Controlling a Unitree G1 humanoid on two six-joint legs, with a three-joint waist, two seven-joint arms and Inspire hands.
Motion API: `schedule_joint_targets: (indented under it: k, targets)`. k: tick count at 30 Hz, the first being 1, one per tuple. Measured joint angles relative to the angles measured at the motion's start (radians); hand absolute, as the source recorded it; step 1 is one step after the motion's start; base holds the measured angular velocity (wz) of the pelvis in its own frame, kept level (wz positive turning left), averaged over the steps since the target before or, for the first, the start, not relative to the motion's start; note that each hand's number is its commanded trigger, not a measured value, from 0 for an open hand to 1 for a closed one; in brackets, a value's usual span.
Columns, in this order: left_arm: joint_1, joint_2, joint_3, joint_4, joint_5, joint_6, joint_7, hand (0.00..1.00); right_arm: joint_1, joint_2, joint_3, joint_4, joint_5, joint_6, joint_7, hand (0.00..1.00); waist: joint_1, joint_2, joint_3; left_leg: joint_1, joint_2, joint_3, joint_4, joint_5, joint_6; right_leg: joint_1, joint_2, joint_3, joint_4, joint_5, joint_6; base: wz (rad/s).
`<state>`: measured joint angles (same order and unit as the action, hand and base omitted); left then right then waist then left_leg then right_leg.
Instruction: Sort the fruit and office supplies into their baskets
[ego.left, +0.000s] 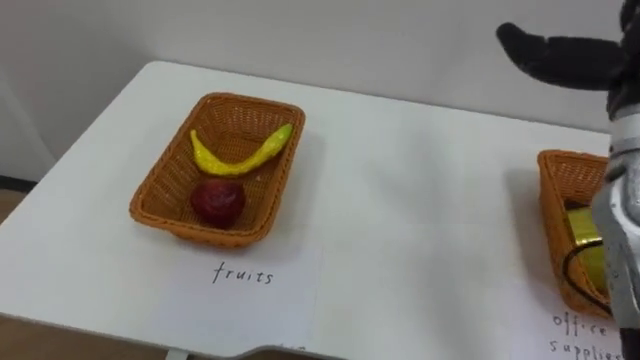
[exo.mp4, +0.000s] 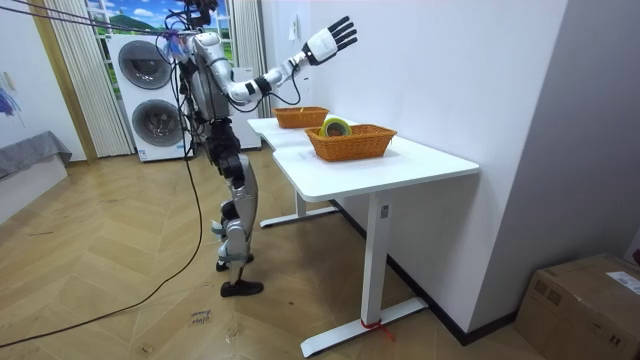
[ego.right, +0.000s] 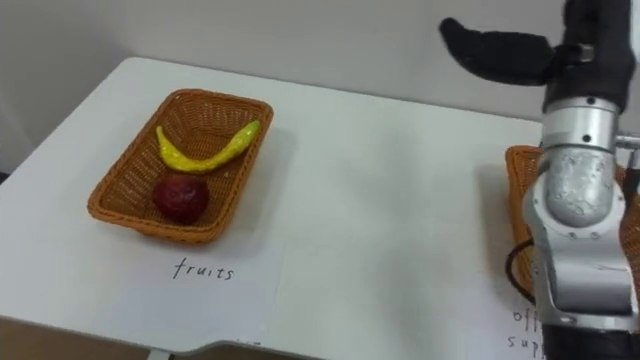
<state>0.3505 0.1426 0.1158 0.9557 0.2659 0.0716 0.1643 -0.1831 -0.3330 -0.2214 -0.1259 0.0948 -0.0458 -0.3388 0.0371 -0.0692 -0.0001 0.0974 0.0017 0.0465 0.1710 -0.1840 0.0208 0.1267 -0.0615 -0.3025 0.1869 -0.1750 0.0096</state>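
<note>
We see right hand (exo.mp4: 330, 42) up high over table (ego.left: 400, 200), fingers spread, holding nothing. Banana (ego.left: 240, 156), apple (ego.left: 217, 201) lie in fruit basket (ego.left: 160, 182) (our left).

A white paper sheet (ego.left: 243, 295) lies on the worktop (ego.left: 400, 190), just in front of the left wicker basket (ego.left: 160, 190). It carries the handwritten word "fruits". Before the right wicker basket (ego.left: 553, 200), a second handwritten label (ego.left: 585, 335) reads "office" above "supplie", cut off at the picture's edge.
</note>
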Motion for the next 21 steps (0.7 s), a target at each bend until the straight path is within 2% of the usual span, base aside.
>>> schedule_joint_targets:
  k: [3,5,9,14,17,21]
  targets:
    - [0.011,-0.001,0.0,0.001,0.0,-0.003,0.001,0.0,0.039,-0.001,-0.055,0.0,0.026,-0.001,-0.064,0.0,-0.034,0.005,-0.002,0.002,0.003,0.013,-0.004,0.0,-0.001,-0.007,0.003,0.012,0.001,0.0,0.0,-0.13]
    - [0.014,-0.001,0.002,0.01,-0.001,-0.01,0.005,0.0,0.062,-0.001,-0.087,0.0,0.063,-0.006,-0.099,0.0,-0.045,0.008,-0.0044,0.003,0.004,0.032,-0.005,-0.001,-0.002,-0.014,0.007,0.029,0.002,0.0,0.0,-0.22]
    - [0.015,0.0,0.006,0.015,0.0,-0.014,0.012,0.0,0.098,-0.004,-0.173,0.0,0.178,-0.008,-0.155,0.0,-0.086,0.001,-0.0045,0.012,0.008,0.051,-0.008,-0.003,-0.005,-0.029,0.013,0.054,0.002,0.001,-0.001,-0.18]
    - [0.015,0.001,0.039,0.008,0.001,-0.015,0.015,0.0,0.173,-0.005,-0.264,0.0,0.258,-0.01,-0.228,0.0,-0.107,-0.008,-0.0049,0.022,0.011,0.081,-0.019,-0.008,-0.007,-0.029,0.021,0.084,-0.002,0.001,-0.003,-0.2]
    - [0.013,0.001,0.039,0.006,-0.001,-0.017,0.025,0.0,0.209,-0.005,-0.283,0.0,0.274,-0.01,-0.292,0.0,-0.12,-0.008,-0.0041,0.027,0.014,0.095,-0.019,-0.013,-0.008,-0.03,0.025,0.104,0.0,0.001,-0.003,-0.17]
    - [0.012,0.0,0.037,0.006,-0.025,-0.04,0.046,0.0,0.265,-0.005,-0.307,0.035,0.297,-0.038,-0.362,0.0,-0.13,-0.004,-0.001,0.037,0.019,0.112,-0.019,-0.025,-0.01,-0.024,0.031,0.117,-0.005,0.001,-0.003,-0.13]
